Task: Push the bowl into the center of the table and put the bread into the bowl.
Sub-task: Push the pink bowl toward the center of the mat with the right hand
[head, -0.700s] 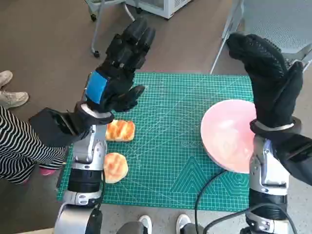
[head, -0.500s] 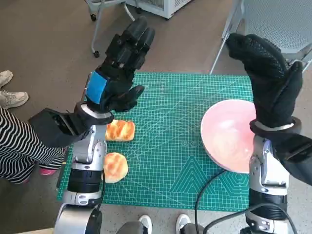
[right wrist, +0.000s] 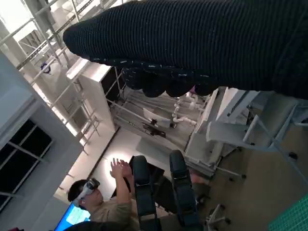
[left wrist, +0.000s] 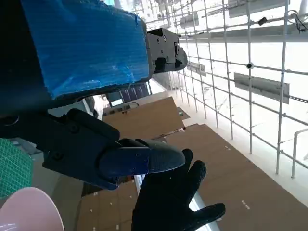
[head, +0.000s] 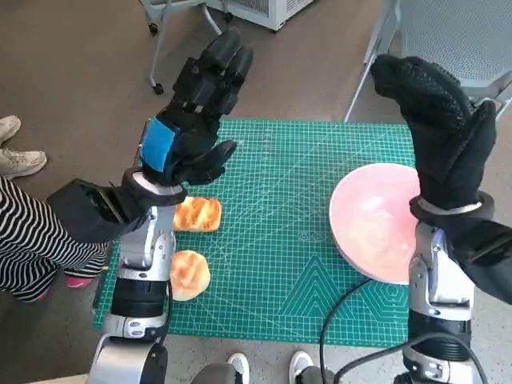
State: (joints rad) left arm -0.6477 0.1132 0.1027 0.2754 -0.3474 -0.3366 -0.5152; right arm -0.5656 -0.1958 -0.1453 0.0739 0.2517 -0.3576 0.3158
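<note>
2 pieces of bread lie on the green cutting mat that covers the desk, both toward its left edge. The nearer bread roll is roundish, with no clear long axis, and sits beside the left forearm. The farther bread roll is oblong, its long axis running left to right across the mat, partly hidden under the left wrist.

On the right side of the mat rests the pink bowl, opening upward, its right rim hidden behind the right forearm; it is well apart from both rolls and off the desk's middle.

Both hands are raised above the desk and hold nothing. The left hand shows its blue-taped back, fingers stretched forward and close together, thumb out to the side. The right hand stands upright in its knitted glove, fingers curving forward well beyond the bowl.

Beyond the desk is brown floor, with a grey chair at the far right. At the left edge, a person's striped leg and white shoes show.
</note>
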